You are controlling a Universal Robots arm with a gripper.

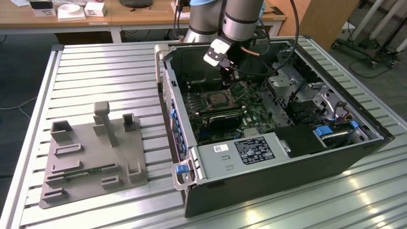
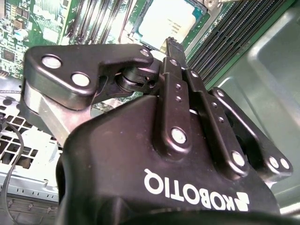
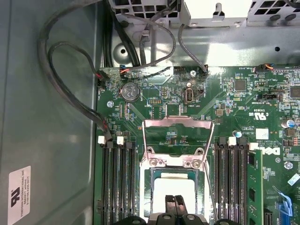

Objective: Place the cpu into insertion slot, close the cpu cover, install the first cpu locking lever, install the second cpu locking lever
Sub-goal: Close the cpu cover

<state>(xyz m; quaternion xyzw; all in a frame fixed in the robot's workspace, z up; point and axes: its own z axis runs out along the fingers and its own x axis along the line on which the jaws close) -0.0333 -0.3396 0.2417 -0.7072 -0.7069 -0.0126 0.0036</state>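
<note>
The cpu (image 3: 174, 186) lies flat in its socket on the green motherboard, its pale silver top showing in both wrist views (image 2: 166, 22). The cpu cover (image 3: 177, 140), a thin silvery frame, is swung open away from the socket and hinged at the socket's edge. A thin metal lever (image 3: 209, 183) runs along one side of the socket. My gripper (image 3: 175, 202) hovers just over the cpu's near edge with its two black fingers (image 2: 171, 47) pressed together and nothing between them. In the exterior view the gripper (image 1: 230, 80) reaches into the open computer case above the socket (image 1: 218, 100).
Memory slots (image 3: 117, 183) flank the socket on both sides. Black cables (image 3: 70, 79) loop along the case wall. A grey box with a white label (image 1: 245, 150) sits at the case's front. A grey fixture plate (image 1: 95, 157) lies on the slatted table at the exterior view's left.
</note>
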